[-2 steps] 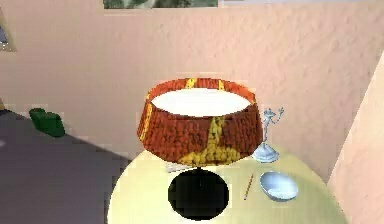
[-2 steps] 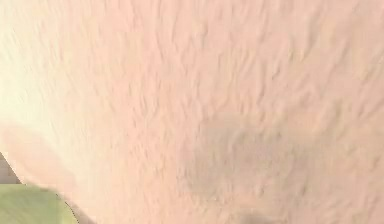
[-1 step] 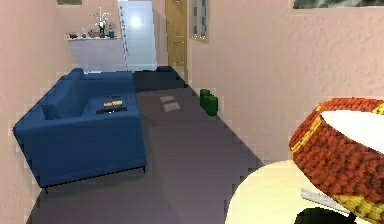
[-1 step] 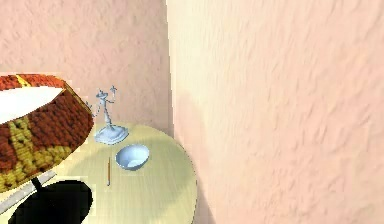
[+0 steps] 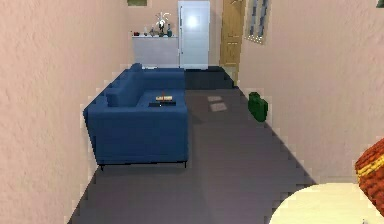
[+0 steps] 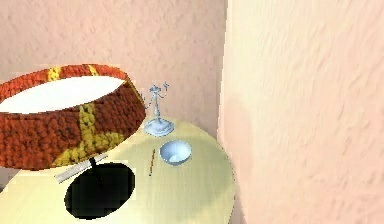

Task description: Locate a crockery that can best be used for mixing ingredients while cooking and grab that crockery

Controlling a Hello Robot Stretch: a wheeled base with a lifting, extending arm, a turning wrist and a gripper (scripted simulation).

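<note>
Gripper status: I cannot tell how wide my gripper stands or whether it holds or touches anything.

Forward view: A blue sofa [image 5: 140,115] stands along the left wall, with a small dark item [image 5: 162,99] on its seat. At the far end are a white cabinet [image 5: 155,52] carrying a small ornament [image 5: 163,24], a white refrigerator [image 5: 194,35] and, to its right, a wooden door [image 5: 232,35]. A green object [image 5: 258,106] rests on the floor against the right wall. At the near right corner, the edge of a round pale table [image 5: 325,205] appears, with part of a red and yellow lampshade [image 5: 372,160] above it.

Arm side view: The round table [image 6: 205,195] sits in a corner of pink walls. The woven lampshade [image 6: 70,115] occupies the left side.

The task's thing is a bowl [image 6: 175,152]. It is small, round and pale blue, with a lighter interior. It stands on the tabletop, toward the table's far right part. It is upright, with the mouth facing up. Its outline is circular, so it has no long axis and no pointing direction.

A thin stick [image 6: 151,162] lies just left of the bowl, running near to far. A silvery figure on a round base [image 6: 157,110] stands just beyond the bowl, slightly left of it.
</note>
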